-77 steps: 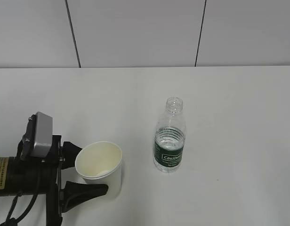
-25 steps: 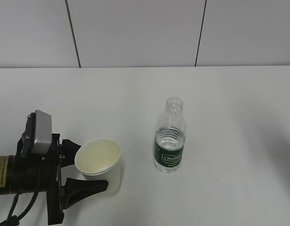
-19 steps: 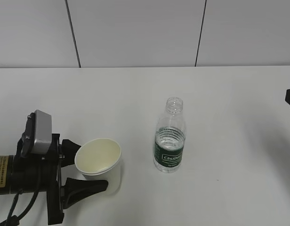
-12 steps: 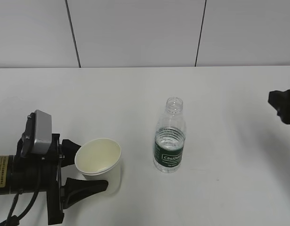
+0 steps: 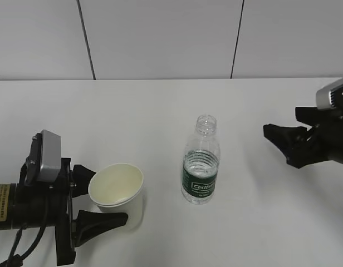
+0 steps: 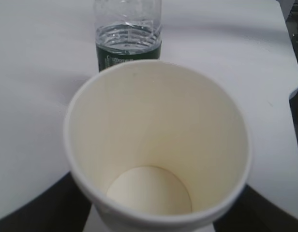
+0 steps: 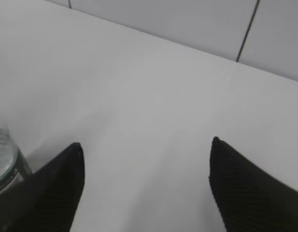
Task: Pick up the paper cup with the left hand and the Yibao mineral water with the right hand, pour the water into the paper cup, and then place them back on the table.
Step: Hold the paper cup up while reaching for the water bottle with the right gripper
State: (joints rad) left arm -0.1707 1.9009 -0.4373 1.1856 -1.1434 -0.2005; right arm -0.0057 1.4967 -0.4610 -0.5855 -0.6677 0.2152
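The paper cup (image 5: 117, 192) is cream-white and empty, held between the black fingers of my left gripper (image 5: 104, 197) at the front left of the table (image 5: 160, 111). It fills the left wrist view (image 6: 158, 145), with my left gripper (image 6: 154, 210) shut on its lower wall. The Yibao mineral water (image 5: 201, 161) stands upright and capless right of the cup, and shows behind the cup (image 6: 128, 34). My right gripper (image 5: 281, 121) is open and empty, well right of the bottle, fingers pointing left. In the right wrist view my right gripper (image 7: 145, 143) is wide open and the bottle's neck (image 7: 4, 157) shows at the left edge.
A grey panelled wall (image 5: 160, 39) runs along the table's far edge. Bare white tabletop lies between the bottle and my right gripper.
My right gripper has come in from the right edge and moved left toward the bottle, fingers open. The cup was raised slightly about three seconds ago. The left arm has held still since.
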